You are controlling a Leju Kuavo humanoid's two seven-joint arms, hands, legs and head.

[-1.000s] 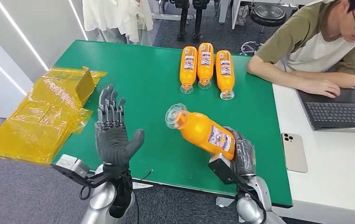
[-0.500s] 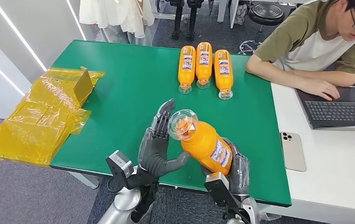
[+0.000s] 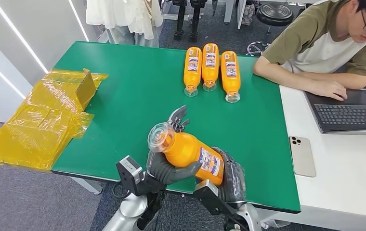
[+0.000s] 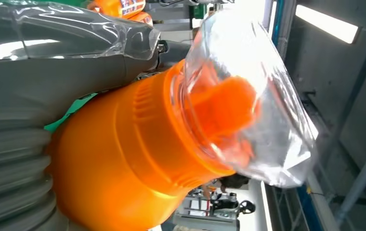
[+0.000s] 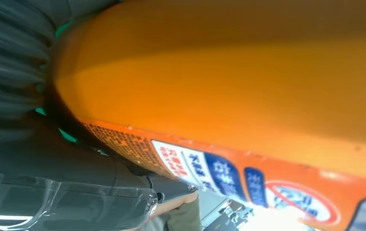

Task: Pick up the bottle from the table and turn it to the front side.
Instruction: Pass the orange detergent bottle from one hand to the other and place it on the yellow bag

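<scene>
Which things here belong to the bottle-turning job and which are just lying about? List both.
Job: the held bottle, gripped by the right hand at its base, the left hand around its neck.

Lying about: three bottles in a row, yellow wrapping, phone, laptop, a person.

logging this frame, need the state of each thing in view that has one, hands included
held bottle: off the table, tilted, clear cap on, label facing up
left hand: cupping the bottle's neck end
right hand: gripping the bottle's base end
three bottles: lying side by side on the green table, caps toward the robot
yellow plastic wrap: crumpled, draped over the table's edge
laptop: open
phone: lying camera side up
</scene>
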